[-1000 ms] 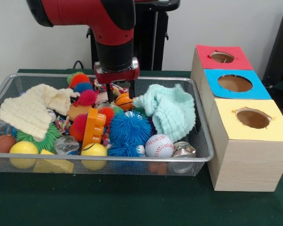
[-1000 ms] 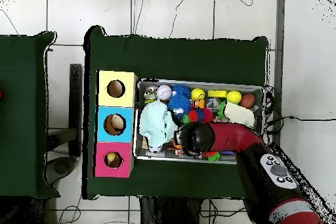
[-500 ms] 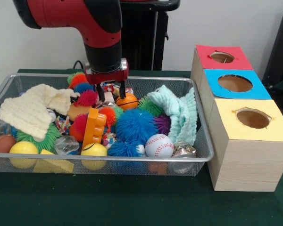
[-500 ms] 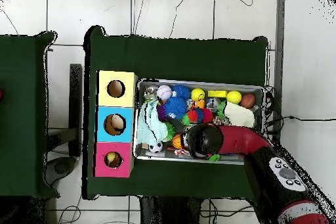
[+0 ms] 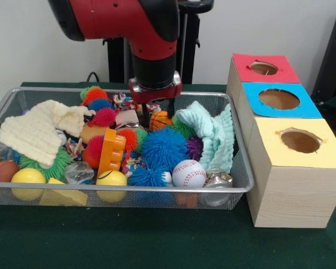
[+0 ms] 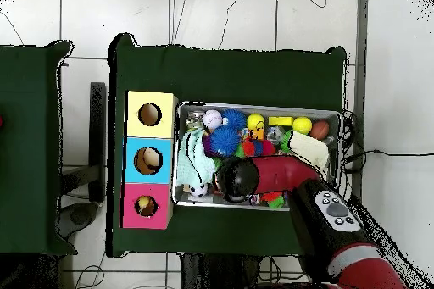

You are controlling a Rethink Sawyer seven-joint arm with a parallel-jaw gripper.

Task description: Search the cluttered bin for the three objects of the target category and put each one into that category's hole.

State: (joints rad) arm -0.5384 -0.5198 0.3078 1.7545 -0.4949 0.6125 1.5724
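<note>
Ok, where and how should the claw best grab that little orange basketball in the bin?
Probably straight down from above, pinching the basketball across its widest middle. It is round, its top is bare, and the mint cloth and blue spiky ball crowd its sides.

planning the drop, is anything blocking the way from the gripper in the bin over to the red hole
Partly. The gripper sits low in the bin, so the mint cloth and the bin's end wall lie toward the red hole. Above the rim, nothing visible blocks it.

Front view: bin sits left of the three boxes, hole on the farthest box.
</note>
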